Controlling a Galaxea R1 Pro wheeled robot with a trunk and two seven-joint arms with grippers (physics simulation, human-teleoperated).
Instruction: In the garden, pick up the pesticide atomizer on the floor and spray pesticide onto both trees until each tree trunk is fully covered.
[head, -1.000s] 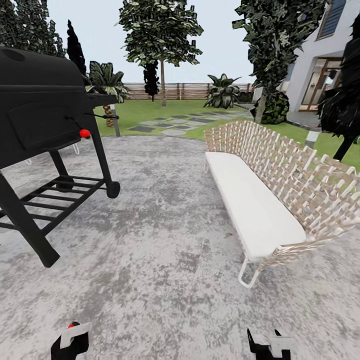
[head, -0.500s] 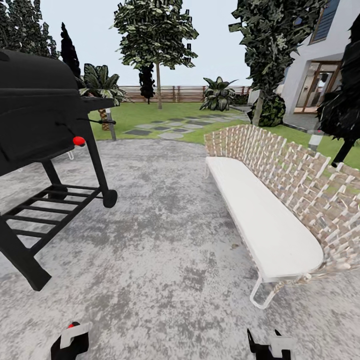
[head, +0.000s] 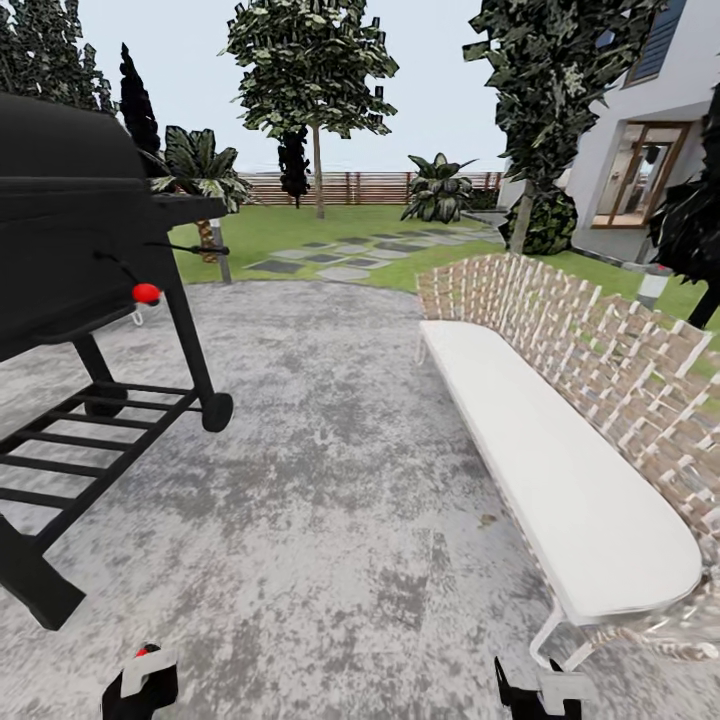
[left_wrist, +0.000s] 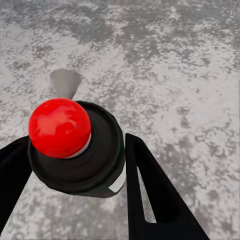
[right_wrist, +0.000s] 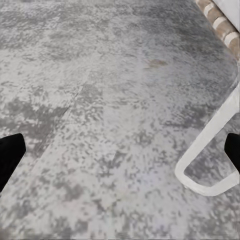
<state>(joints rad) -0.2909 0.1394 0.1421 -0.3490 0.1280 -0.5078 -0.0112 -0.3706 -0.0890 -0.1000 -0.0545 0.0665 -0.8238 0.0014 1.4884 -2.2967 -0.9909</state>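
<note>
Grey concrete floor (head: 330, 480) fills the frame, lawn and fence at top. Black grill (head: 70, 260) at left and wicker bench (head: 570, 440) at right leave a lane toward the two pale-trunked trees (head: 318, 90), likely the route. Left gripper (left_wrist: 75, 165), lower left, is clamped on the red-capped atomizer (left_wrist: 75, 145), carried ready for spraying. Right gripper (right_wrist: 120, 150) is spread wide, empty.

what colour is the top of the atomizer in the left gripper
Bright red, a round cap on the dark pesticide atomizer; clearest in the left wrist view.
</note>
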